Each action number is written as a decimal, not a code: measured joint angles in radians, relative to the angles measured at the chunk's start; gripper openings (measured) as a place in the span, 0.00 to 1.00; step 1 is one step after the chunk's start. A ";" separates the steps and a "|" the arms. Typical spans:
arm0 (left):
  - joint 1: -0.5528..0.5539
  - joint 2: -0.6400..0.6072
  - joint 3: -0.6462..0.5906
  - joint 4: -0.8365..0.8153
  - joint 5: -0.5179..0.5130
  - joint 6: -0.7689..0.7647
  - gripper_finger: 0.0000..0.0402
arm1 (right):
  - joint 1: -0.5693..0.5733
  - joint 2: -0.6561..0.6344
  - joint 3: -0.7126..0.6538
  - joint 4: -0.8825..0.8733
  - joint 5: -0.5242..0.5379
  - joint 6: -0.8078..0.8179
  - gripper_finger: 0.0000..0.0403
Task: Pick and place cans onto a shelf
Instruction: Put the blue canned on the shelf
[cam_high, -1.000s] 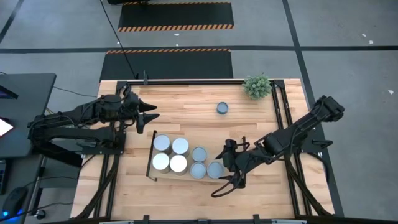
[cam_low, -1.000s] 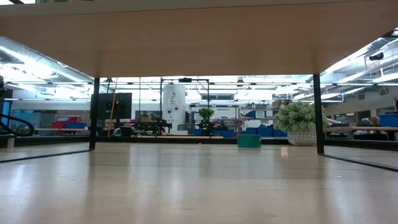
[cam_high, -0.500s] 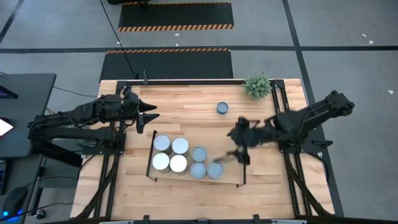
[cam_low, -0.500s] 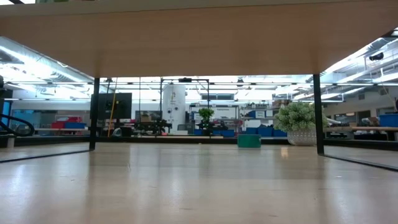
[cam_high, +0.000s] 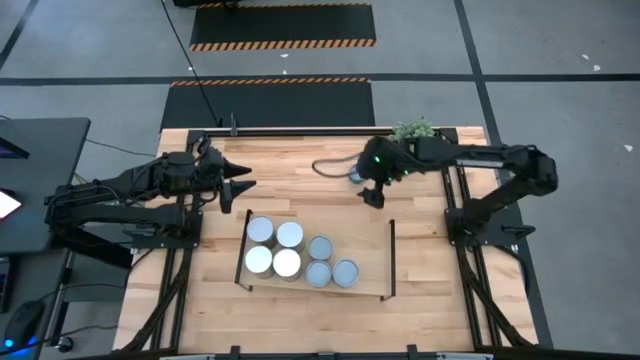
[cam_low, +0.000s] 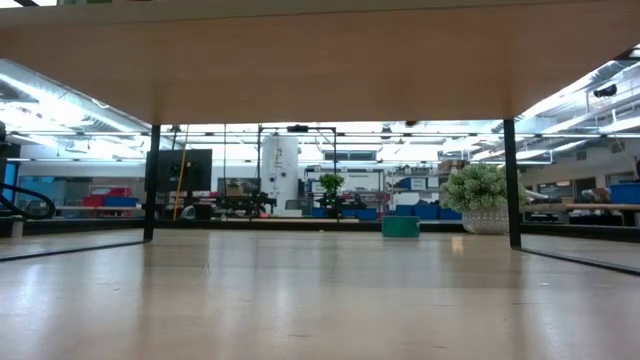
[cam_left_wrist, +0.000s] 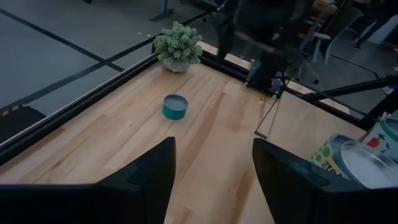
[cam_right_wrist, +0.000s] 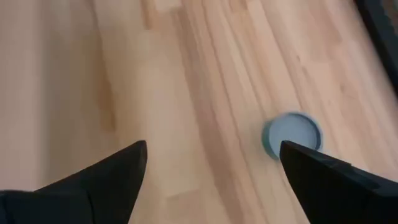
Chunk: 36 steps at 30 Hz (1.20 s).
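Seven cans (cam_high: 298, 254) stand grouped on the shelf (cam_high: 365, 268) in the middle of the table (cam_high: 300, 195). An eighth, bluish can (cam_right_wrist: 291, 134) sits alone near the plant (cam_left_wrist: 178, 45). The right hand (cam_high: 372, 190) hovers over it, fingers apart. The left hand (cam_high: 243, 184) waits at the table's left, fingers apart, holding nothing.

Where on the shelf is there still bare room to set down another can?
The shelf's right end is bare, between the bluish cans and the right rail. The left end is crowded: four pale cans packed against the left rail. The last can sits on the table near the plant, under the right gripper.
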 joint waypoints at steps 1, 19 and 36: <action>0.000 0.000 0.000 0.000 -0.003 0.000 0.55 | -0.031 0.017 -0.010 0.012 -0.029 -0.029 0.94; 0.000 0.002 0.000 -0.075 -0.029 -0.016 0.55 | -0.307 0.211 -0.192 0.217 -0.055 -0.274 0.99; 0.000 0.002 0.000 -0.075 -0.029 -0.025 0.55 | -0.367 0.307 -0.267 0.425 -0.104 -0.281 0.99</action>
